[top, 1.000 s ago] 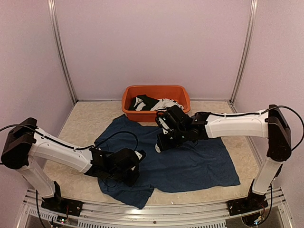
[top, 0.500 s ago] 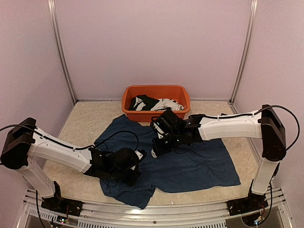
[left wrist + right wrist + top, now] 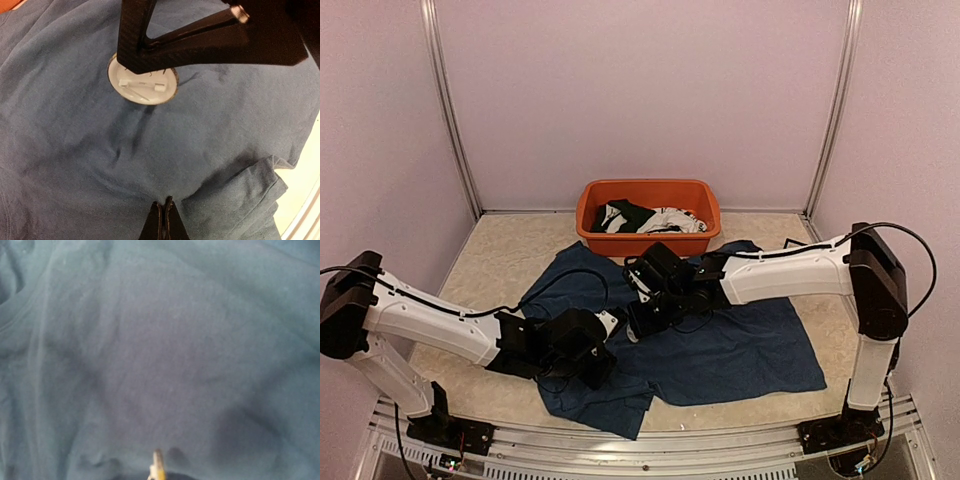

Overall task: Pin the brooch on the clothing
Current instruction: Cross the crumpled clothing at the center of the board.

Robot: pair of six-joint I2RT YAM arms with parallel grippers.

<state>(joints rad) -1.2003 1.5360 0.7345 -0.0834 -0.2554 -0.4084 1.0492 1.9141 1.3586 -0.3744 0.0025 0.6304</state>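
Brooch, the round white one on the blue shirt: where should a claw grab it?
Grip the brooch by its thin rim, coming in from the side, low over the T-shirt, as the right claw does at its far edge. It is a flat disc, back facing up, with the pin bar across its middle, so a rim pinch keeps the pin free.

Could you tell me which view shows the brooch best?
The left wrist view: the brooch is a clear white disc with its pin, against the shirt. The top view leaves it unclear; the right wrist view shows it only edge-on.
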